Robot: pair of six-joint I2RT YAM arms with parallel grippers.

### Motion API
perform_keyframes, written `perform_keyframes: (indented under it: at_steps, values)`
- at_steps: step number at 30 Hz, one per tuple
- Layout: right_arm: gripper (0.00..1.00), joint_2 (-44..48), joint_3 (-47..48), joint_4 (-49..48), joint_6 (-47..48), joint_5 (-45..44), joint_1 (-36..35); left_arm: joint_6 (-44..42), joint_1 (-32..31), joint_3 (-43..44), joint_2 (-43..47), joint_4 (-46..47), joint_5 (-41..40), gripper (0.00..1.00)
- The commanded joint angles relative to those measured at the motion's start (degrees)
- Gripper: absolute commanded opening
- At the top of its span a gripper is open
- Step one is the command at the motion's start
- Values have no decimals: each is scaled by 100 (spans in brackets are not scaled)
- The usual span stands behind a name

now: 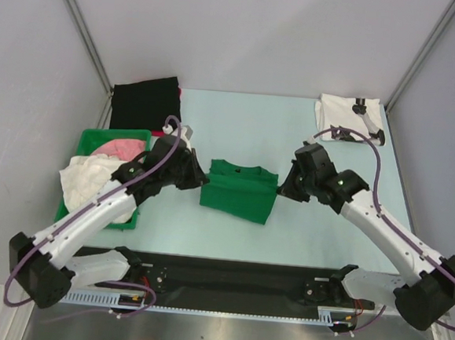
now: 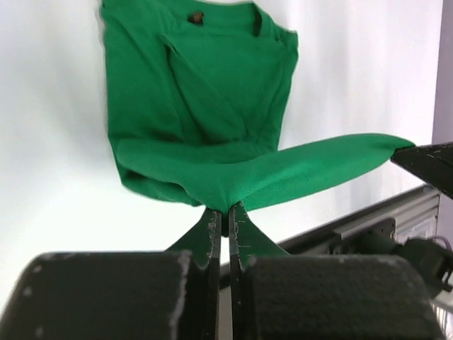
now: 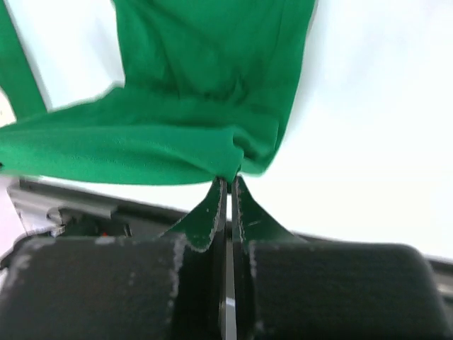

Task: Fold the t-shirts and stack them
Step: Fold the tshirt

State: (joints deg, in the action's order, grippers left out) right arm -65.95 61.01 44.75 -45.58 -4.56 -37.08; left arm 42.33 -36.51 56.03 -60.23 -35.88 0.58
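Note:
A bright green t-shirt (image 1: 238,190) lies half folded at the middle of the table. Its near edge is lifted off the table and stretched between both grippers. My left gripper (image 1: 204,176) is shut on the shirt's left corner; in the left wrist view (image 2: 226,207) the fingertips pinch the green cloth (image 2: 212,120). My right gripper (image 1: 277,186) is shut on the right corner, with the cloth (image 3: 184,106) bunched at its tips (image 3: 228,178). A white t-shirt with black print (image 1: 350,117) lies folded at the far right corner.
A green bin (image 1: 94,138) at the left holds a pink cloth (image 1: 119,146) and a white cloth (image 1: 89,178) that spills over its side. A black folded garment (image 1: 145,100) lies behind the bin. A black rail (image 1: 227,276) runs along the near edge.

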Motion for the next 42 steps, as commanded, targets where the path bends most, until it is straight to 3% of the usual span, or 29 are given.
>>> perform_keyframes:
  at_steps: [1, 9, 19, 31, 32, 34, 35, 36, 38, 42]
  values:
    - [0, -338, 340, -89, 769, 270, 534, -585, 460, 478, -453, 326, 63, 0]
    - [0, -1260, 613, -537, 1200, 807, 1211, -805, 970, 1058, -1841, 801, 557, 0]
    - [0, -2412, 877, -1038, 1587, 1255, 1695, -849, 1137, 1709, -3300, 1030, 645, 1]
    - [0, -3933, 1923, -1004, 2176, 1431, 2029, -682, 1252, 2201, -4278, 1013, 443, 2]
    - [8, -3995, 1984, -986, 2203, 1440, 2047, -682, 1269, 2228, -4313, 1013, 434, 4]
    - [32, -4171, 2142, -960, 2308, 1466, 2073, -726, 1296, 2394, -4410, 890, 277, 9]
    - [54, -4223, 2204, -942, 2343, 1484, 2108, -769, 1313, 2456, -4427, 820, 206, 13]
    - [61, -4268, 2283, -768, 2370, 1441, 2126, -822, 1348, 2570, -4445, 793, 197, 35]
    - [68, -4242, 2529, -583, 2422, 1388, 2144, -927, 1392, 2763, -4541, 601, 179, 54]
    - [69, -3505, 2267, -572, 2238, 1361, 1960, -1086, 1401, 2906, -4262, 257, 179, 82]
